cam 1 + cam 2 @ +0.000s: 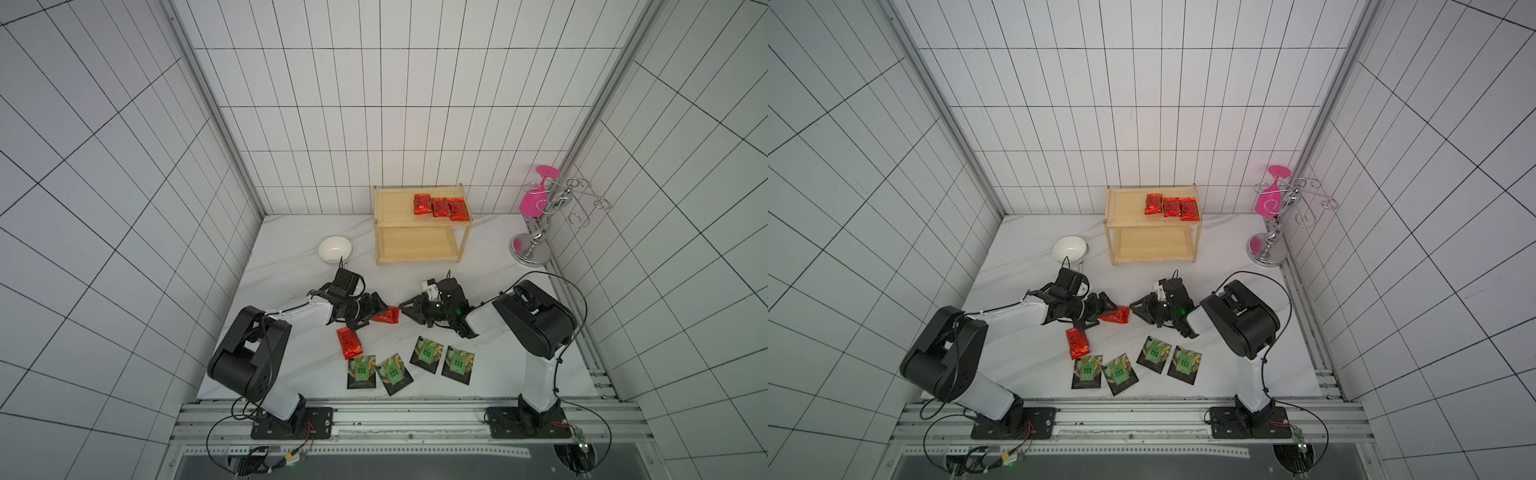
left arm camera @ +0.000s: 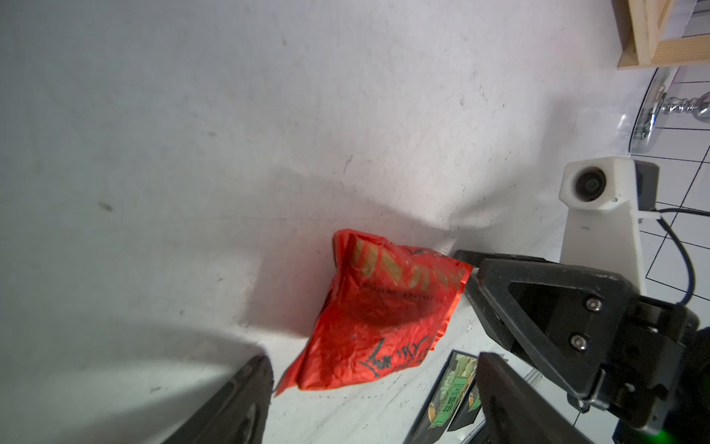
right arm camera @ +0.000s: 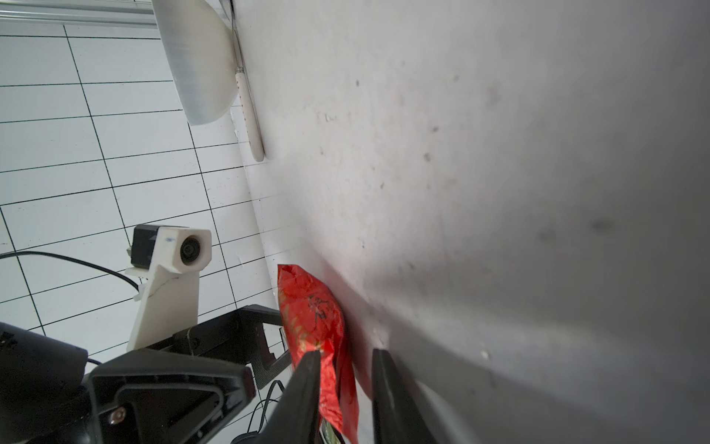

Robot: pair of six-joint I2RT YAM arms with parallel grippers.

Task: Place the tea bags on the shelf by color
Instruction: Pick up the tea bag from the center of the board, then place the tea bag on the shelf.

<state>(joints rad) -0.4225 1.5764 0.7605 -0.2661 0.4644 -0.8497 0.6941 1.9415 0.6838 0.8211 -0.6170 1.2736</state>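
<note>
Black bags (image 1: 427,351), four, lie flat at the desk's (image 1: 291,266) near edge, with a red bag (image 1: 349,343) just beside them. Beyond, another red bag (image 1: 385,316) tilts between the wide-open left jaws and the part-closed right jaws astride its end; grip unclear. Farthest, the shelf (image 1: 395,208) top holds three red bags (image 1: 439,206).

Five red tea bags (image 1: 422,204), four black tea bags (image 1: 426,351), one shelf (image 1: 395,208), one bowl (image 1: 335,248) and one wire stand (image 1: 530,249) share the table (image 1: 291,232).

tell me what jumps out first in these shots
A red tea bag sits mid-table between the left gripper and the right gripper. Behind it, three more red tea bags line the top tier of the wooden shelf, and a pink glass hangs on the chrome stand in the far right corner.
</note>
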